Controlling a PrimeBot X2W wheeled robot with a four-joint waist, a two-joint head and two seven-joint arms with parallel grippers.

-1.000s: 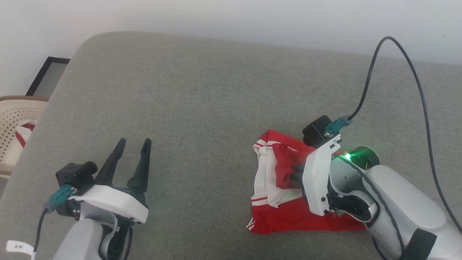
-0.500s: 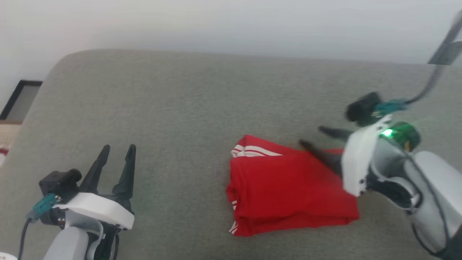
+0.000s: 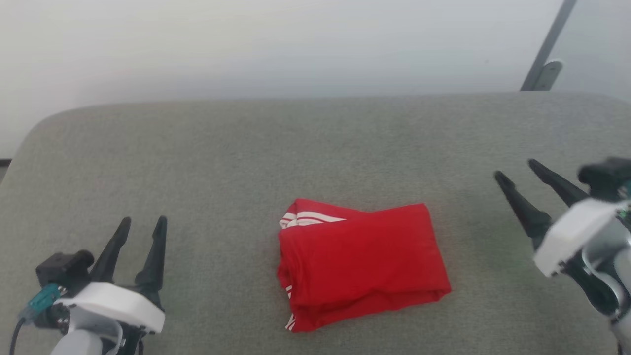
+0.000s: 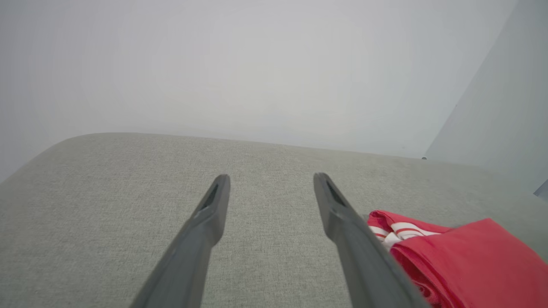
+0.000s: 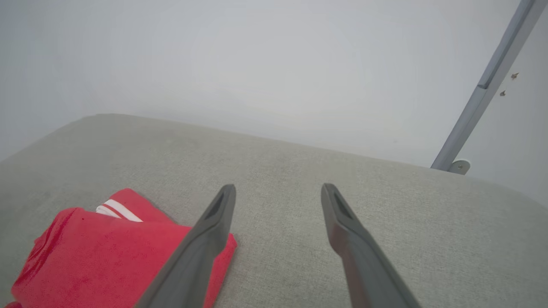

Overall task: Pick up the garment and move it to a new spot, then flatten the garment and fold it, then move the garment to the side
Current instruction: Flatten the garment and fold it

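The garment (image 3: 362, 261) lies folded into a red rectangle on the grey cushion (image 3: 246, 162), with white striped trim showing at its upper left corner. My left gripper (image 3: 143, 224) hangs open at the lower left, well apart from the cloth. At the right edge my right gripper (image 3: 515, 170) stands open too, clear of the garment and empty. In the left wrist view the garment (image 4: 462, 261) lies right of the open left gripper (image 4: 269, 179). The right wrist view has the garment (image 5: 111, 252) at lower left, beside the open right gripper (image 5: 278, 190).
A pale wall rises behind the cushion's far edge. A grey metal bar (image 3: 547, 47) leans against it at the upper right, also the bar (image 5: 483, 90) in the right wrist view. The cushion's rounded left corner (image 3: 34, 133) drops away.
My right gripper let go of the garment, opened, and pulled back to the right. The folded garment now lies flat and free. The head camera turned, shifting the whole scene leftward.
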